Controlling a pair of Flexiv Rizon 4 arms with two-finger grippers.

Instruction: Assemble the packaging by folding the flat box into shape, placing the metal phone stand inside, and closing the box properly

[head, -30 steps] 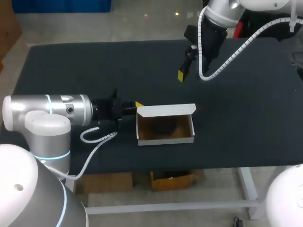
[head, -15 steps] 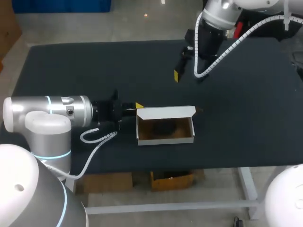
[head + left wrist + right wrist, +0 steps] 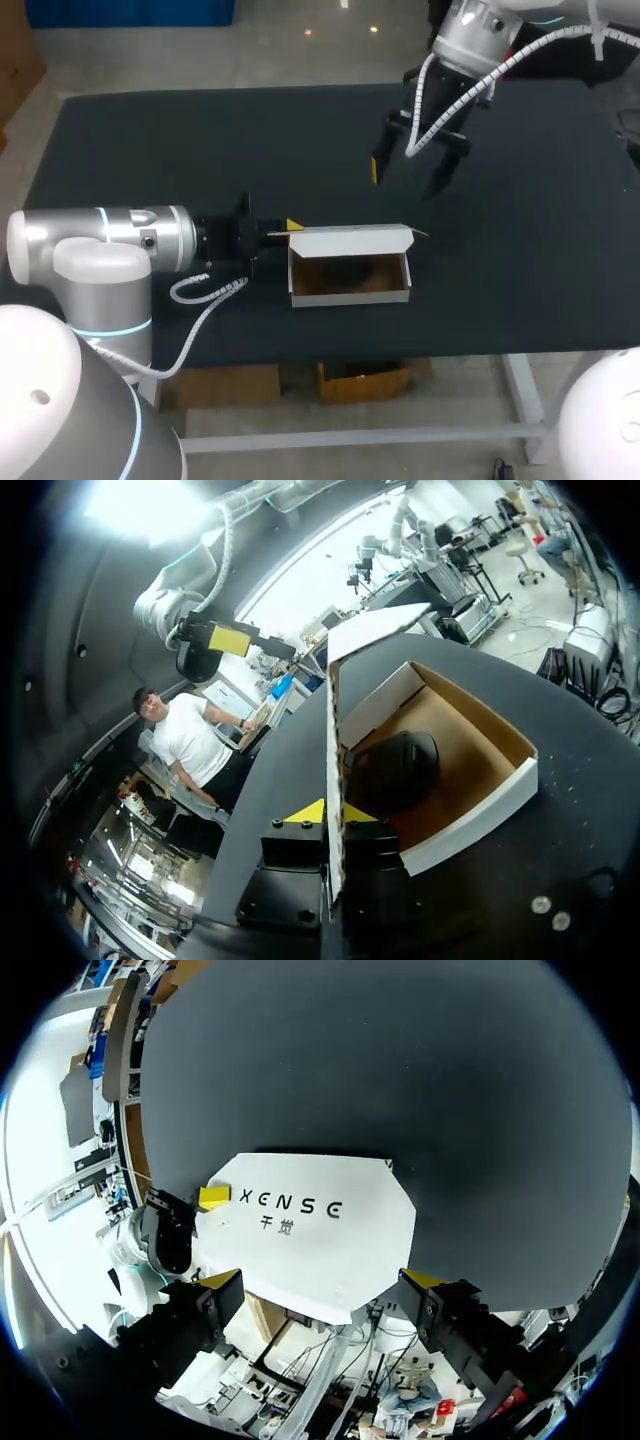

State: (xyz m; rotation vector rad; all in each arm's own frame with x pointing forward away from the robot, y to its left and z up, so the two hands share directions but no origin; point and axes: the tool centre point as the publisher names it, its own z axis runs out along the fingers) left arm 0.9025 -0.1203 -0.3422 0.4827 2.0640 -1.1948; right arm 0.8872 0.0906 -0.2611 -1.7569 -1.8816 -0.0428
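The box point(image 3: 350, 296) lies open side up near the front edge of the surface point(image 3: 150, 150). Its lid point(image 3: 350, 238) is raised along the far wall. Inside we see the phone stand point(image 3: 395, 770), a dark, rounded thing resting on the brown floor of the box, about midway along it. In the head view it is only a dark patch point(image 3: 345, 270), and we cannot make out its form.

Our left tool point(image 3: 330, 813) lies low at the box's left end. Its two yellow tips are closed on the white card there, one on each side, where the lid meets the wall. In the head view only one of those tips shows, just beside the lid's corner.

Our right tool point(image 3: 410, 172) hangs above the surface beyond the box, well apart from it. Its fingers are spread wide and it holds nothing. From its own wrist we see the lid's white outer face point(image 3: 320, 1230) ahead of the right tool point(image 3: 322, 1280). That face hides the inside of the box.
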